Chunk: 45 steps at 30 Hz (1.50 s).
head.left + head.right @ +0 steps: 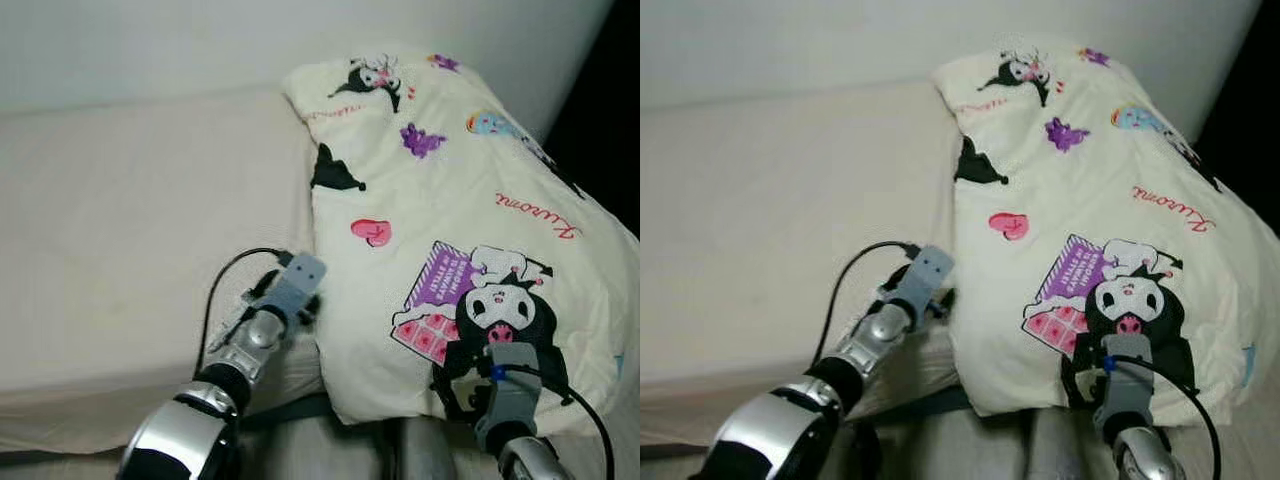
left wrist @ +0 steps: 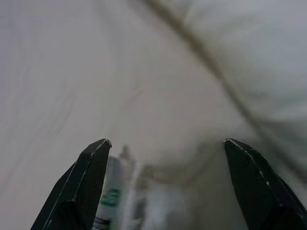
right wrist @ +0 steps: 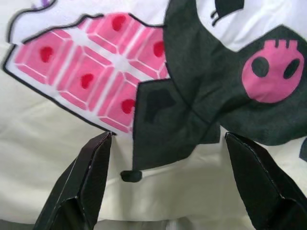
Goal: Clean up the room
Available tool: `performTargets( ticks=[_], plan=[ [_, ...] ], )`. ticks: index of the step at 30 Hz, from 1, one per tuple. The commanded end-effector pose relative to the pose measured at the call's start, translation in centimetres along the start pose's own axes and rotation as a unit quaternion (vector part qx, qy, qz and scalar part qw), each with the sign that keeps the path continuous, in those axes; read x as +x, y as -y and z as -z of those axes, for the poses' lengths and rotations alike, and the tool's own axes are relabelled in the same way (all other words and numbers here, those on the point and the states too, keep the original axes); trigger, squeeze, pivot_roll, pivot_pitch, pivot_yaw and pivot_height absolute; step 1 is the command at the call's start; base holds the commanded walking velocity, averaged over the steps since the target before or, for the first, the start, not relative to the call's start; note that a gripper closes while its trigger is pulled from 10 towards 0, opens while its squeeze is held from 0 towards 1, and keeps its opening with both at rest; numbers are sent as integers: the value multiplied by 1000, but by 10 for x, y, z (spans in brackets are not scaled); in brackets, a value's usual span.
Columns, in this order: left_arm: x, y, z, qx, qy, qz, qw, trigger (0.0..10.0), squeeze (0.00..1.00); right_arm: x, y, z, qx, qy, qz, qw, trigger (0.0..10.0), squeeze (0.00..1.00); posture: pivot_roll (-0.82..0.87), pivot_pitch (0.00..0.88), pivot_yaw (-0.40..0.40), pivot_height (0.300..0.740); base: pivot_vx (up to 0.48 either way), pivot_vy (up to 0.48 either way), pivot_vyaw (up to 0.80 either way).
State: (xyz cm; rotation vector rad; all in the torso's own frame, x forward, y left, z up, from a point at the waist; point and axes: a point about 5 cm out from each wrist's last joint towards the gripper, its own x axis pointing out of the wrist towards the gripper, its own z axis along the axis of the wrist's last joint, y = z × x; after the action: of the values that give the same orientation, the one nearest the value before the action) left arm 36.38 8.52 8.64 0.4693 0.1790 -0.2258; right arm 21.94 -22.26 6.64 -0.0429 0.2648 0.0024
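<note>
Your pillow [image 1: 450, 210] lies at the bed's [image 1: 130, 230] right side, soft and light, so it will sag; pinch deep at its near edge. Right tool [image 3: 168, 179] is spread wide just before that edge, left tool [image 2: 165, 184] equally wide, both seemingly empty.

Left gripper [image 2: 165, 143] and right gripper [image 3: 168, 136] extended forward, jaws apart
</note>
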Motion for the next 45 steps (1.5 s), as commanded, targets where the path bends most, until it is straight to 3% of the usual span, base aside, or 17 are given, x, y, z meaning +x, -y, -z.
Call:
performTargets(
  ticks=[1,3,6,7,15,16,17,18,19,32,36,37,38,40,41,42,45],
  plan=[
    [-1,-17,13,24,-32,-31,999,10000,0,-4,-1,1,6,-9,2,1000,10000,0,-224,250,83,460,0,0,0],
    [-3,-34,20,38,-47,-65,996,10000,0,-4,0,-2,9,-5,4,1000,10000,0,-221,254,83,455,0,0,0],
    [-3,-40,23,41,-52,-76,995,10000,0,-5,0,-4,12,-3,4,1000,10000,0,-221,254,83,455,0,0,0],
    [-9,-50,38,57,-81,-92,991,10000,0,-7,2,-7,14,-9,12,1000,10000,0,-209,252,84,455,0,0,0],
    [-23,-48,73,78,-146,-74,984,10000,0,-6,10,-4,7,-29,34,999,10000,0,-202,245,84,455,0,0,0],
    [-30,-41,88,65,-175,-53,981,7961,0,-5,12,-4,5,-33,41,999,10000,0,-200,236,85,455,0,0,0],
    [-30,-41,88,65,-175,-53,981,7961,0,-5,12,-4,5,-33,41,999,10000,0,-200,236,85,455,0,0,0],
    [-35,-37,96,56,-189,-39,980,2431,0,-4,13,-6,6,-32,44,998,10000,0,-199,229,83,455,0,0,0],
    [-38,-33,102,45,-200,-29,978,0,0,-2,14,-7,5,-31,46,998,10000,0,-200,219,83,455,0,0,0],
    [-39,-33,103,21,-199,-22,979,0,0,15,21,-23,13,-11,55,998,10000,0,-179,161,78,455,0,0,0],
    [-30,-43,87,-32,-161,-39,986,0,0,28,10,-31,27,9,31,999,10000,0,-158,116,70,455,0,0,0],
    [-25,-50,76,-92,-130,-50,986,0,0,35,2,-38,35,24,16,999,10000,0,-149,98,67,455,0,0,0],
    [-25,-50,76,-92,-130,-50,986,0,0,35,2,-38,35,24,16,999,10000,0,-149,98,67,455,0,0,0],
    [-20,-58,63,-180,-88,-50,978,0,0,41,-3,-47,56,43,-1,997,10000,0,-138,75,63,464,0,0,0],
    [-15,-65,48,-273,-39,-31,961,0,0,45,-7,-55,60,55,-13,997,10000,0,-128,58,58,469,0,0,0],
    [-15,-65,48,-273,-39,-31,961,0,0,45,-7,-55,60,55,-13,997,10000,0,-128,58,58,469,0,0,0],
    [-11,-84,15,-406,90,44,908,0,0,56,-12,-71,67,80,-35,994,10000,0,-102,26,44,484,0,0,0]
  ],
)
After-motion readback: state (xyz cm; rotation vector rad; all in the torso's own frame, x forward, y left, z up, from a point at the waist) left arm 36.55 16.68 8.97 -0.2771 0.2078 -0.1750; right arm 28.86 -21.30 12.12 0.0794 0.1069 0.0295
